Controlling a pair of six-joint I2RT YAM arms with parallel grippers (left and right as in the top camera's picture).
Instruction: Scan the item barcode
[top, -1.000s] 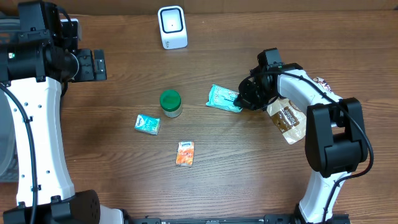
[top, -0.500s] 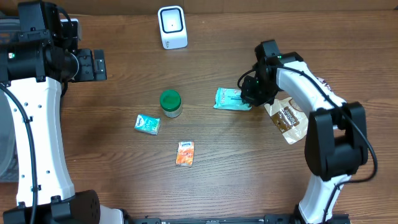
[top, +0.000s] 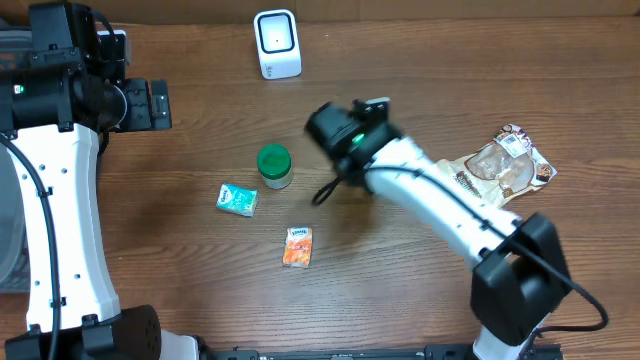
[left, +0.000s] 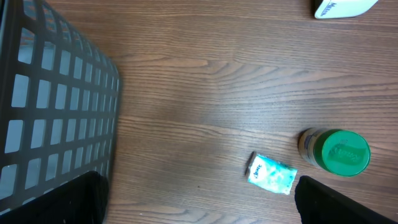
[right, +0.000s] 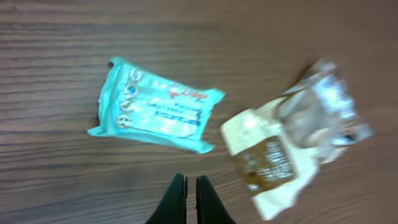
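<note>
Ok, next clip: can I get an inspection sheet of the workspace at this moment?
Surface: wood table, no spills seen.
Job's things: scanner near the far edge; teal pouch flat on the table, not held.
Clutter: green-lid jar, small teal packet, orange packet, snack bag, all apart from each other.
End effectors: left end effector open, empty, off to the side; right end effector shut on nothing, near the pouch.
Cables: black loop hanging off the right arm, close to the jar.
Surroundings: mesh basket at the left.
</note>
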